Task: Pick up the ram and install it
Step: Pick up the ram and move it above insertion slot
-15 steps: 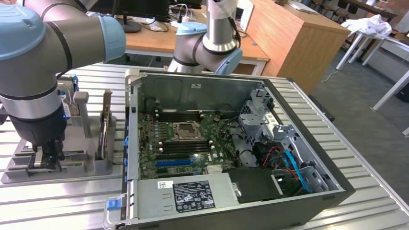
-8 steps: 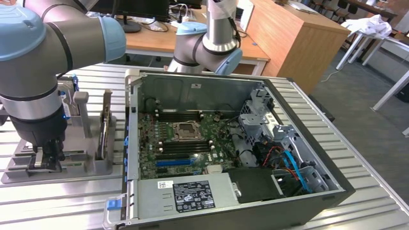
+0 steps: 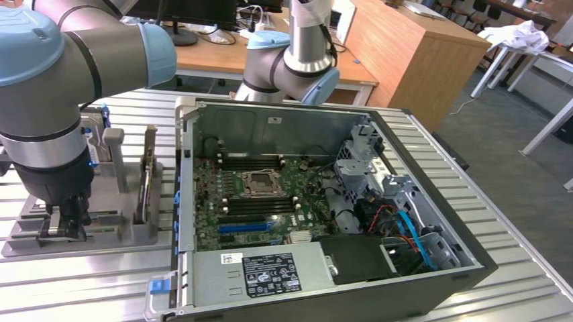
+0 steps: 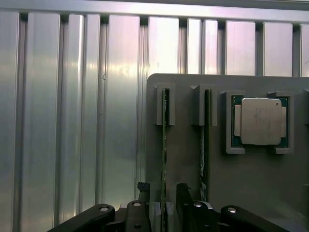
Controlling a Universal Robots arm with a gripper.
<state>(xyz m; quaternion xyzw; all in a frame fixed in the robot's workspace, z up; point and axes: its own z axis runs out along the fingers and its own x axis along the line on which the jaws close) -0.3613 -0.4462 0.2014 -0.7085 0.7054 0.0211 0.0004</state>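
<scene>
At nine o'clock of the computer case (image 3: 452, 285), arm (image 3: 54, 144) upright, gripper (image 3: 64, 228) pointing down over holder (image 3: 117, 233). Jaws wide, astride the ram (image 4: 164, 140).

The arm (image 3: 36, 144) is made of brushed silver tubes linked by fat rounded joints with pale blue caps and thin black seam rings. One joint sits in the upper left of the exterior frame, and a second joint (image 3: 286, 67) at top centre. Below the silver wrist tube the housing turns black. The pincer (image 3: 64, 225) is black too, and its dark fingers (image 4: 141, 189) and links carry round silver screws (image 4: 104, 209).
</scene>
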